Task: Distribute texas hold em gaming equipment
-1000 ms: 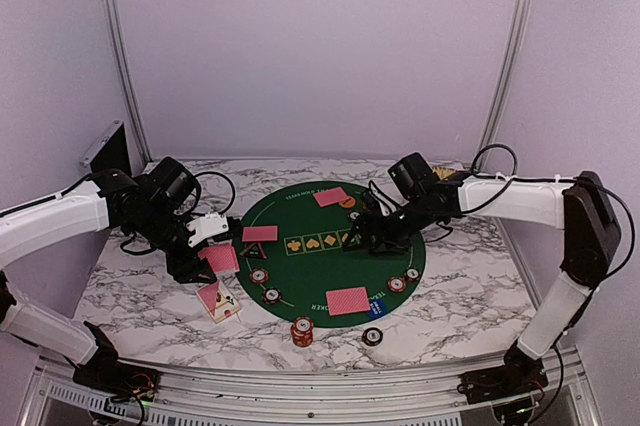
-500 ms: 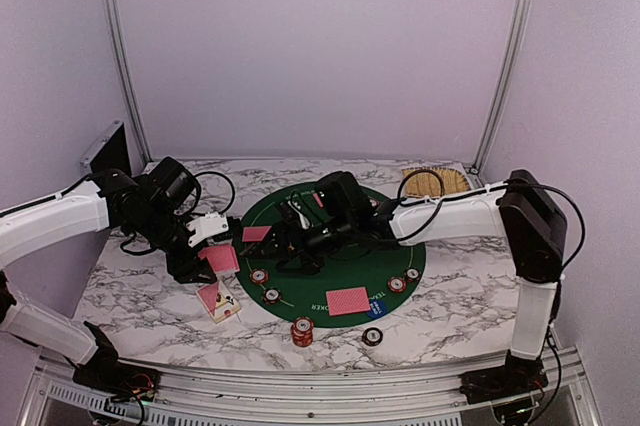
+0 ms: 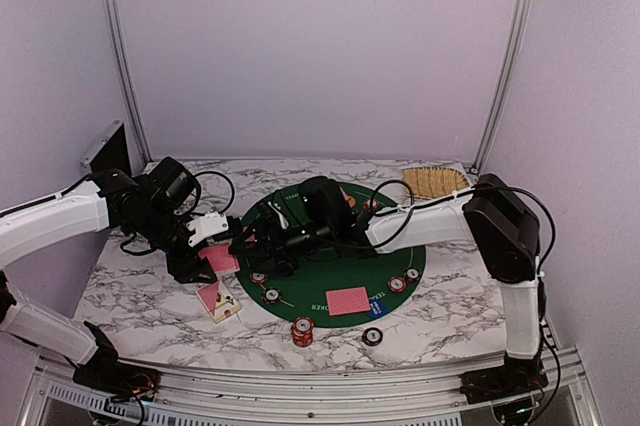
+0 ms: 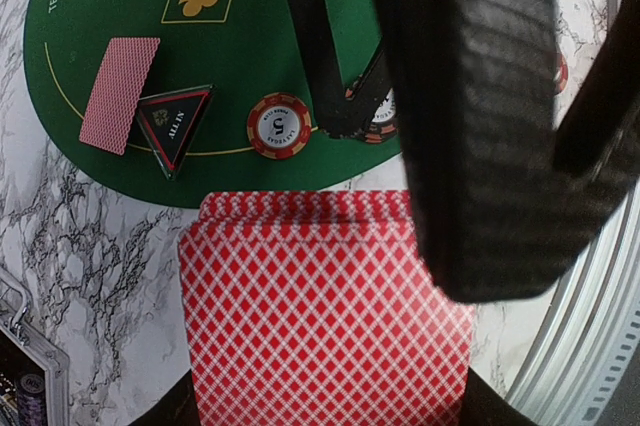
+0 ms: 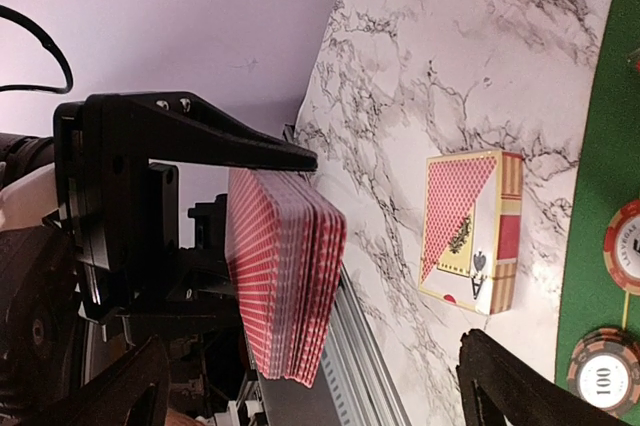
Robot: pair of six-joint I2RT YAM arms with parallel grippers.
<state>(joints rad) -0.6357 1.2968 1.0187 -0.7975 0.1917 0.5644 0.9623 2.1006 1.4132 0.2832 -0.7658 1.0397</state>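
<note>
The left hand (image 3: 203, 248) is clamped on the deck (image 4: 320, 316) and holds it up off the desk (image 3: 150, 291), just off the left edge of the mat (image 3: 398, 244), red backs showing. The right hand (image 3: 250, 244) reaches across the mat to that same edge with its fingers spread wide and nothing between them. In its own wrist view the deck stands edge-on just ahead, its cards slightly staggered.

The step in hand looks like drawing one card off the deck to deal it. To do it well, the right hand should line up on the outermost card only, meeting the staggered edge rather than the face, and close gently so a single card parts from the rest. The pull should run along the card's plane — a sideways tug could drag several out, or loosen the left hand's hold.

On the mat's left side lie a card (image 4: 118, 96), a triangular marker (image 4: 175, 124) just beside it and a chip (image 4: 279, 126) — another card (image 3: 347, 300) lies at the mat's near side. A box (image 5: 470, 231) lies on the desk just off the mat's left edge.
</note>
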